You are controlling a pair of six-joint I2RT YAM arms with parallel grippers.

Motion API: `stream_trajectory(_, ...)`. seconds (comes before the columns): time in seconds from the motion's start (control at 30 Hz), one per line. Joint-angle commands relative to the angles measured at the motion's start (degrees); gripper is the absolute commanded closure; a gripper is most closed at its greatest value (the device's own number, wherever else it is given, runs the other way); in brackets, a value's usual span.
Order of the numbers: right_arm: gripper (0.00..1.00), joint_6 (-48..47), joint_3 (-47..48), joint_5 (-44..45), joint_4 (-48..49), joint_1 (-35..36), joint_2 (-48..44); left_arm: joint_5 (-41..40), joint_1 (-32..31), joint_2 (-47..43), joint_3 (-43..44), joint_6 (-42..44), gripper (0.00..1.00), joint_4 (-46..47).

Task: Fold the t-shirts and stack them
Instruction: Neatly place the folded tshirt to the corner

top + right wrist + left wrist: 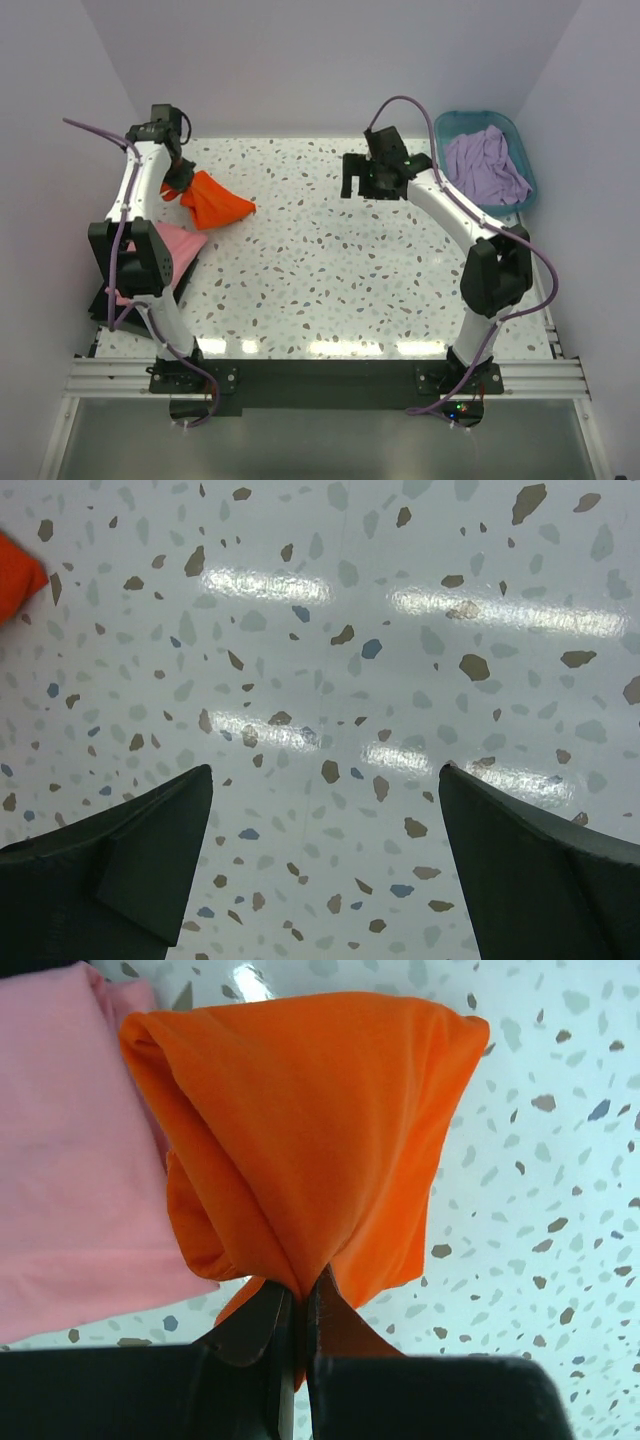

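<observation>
Clearly the stacking step is in hand for the orange t-shirt (300, 1130). Starting at the far left, the pink t-shirt (180, 243) is lying folded by the table's left edge, with black cloth (103, 305) showing beneath it (likely the black t-shirt, though I cannot be sure). Just beside the pink one, the left gripper (298, 1295) is clenching a gathered edge of the orange t-shirt, its jaws pressed almost together on the cloth. The shirt is fanning out from that pinch as a folded bundle. Its far end appears to be resting on the speckled tabletop (320, 260), and its side is lying against the pink cloth in the left wrist view. Further right, the right gripper (325, 770) is hovering over the tabletop with its jaws spread wide and nothing between them. At the far right, the lavender t-shirt (487, 165) is lying crumpled in the teal basket (455, 122), not yet folded. As I judge it, the next move is calling for the left arm to carry the orange bundle over the pink one, lower it squarely and only then let go, so the fold is not springing open; the right arm is well placed for fetching the lavender shirt afterwards
</observation>
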Motion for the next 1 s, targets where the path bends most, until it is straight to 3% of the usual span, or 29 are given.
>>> stream_trajectory(0.0,0.01,0.73,-0.14,-0.42,0.8,0.78,-1.53,0.55,2.92,-4.84,1.86,0.24,1.0,-0.72)
stream_trajectory(0.97,0.01,1.34,0.92,0.9,-0.42,3.51,-3.63,4.68,10.84,-11.96,10.39,6.04,1.0,-4.24)
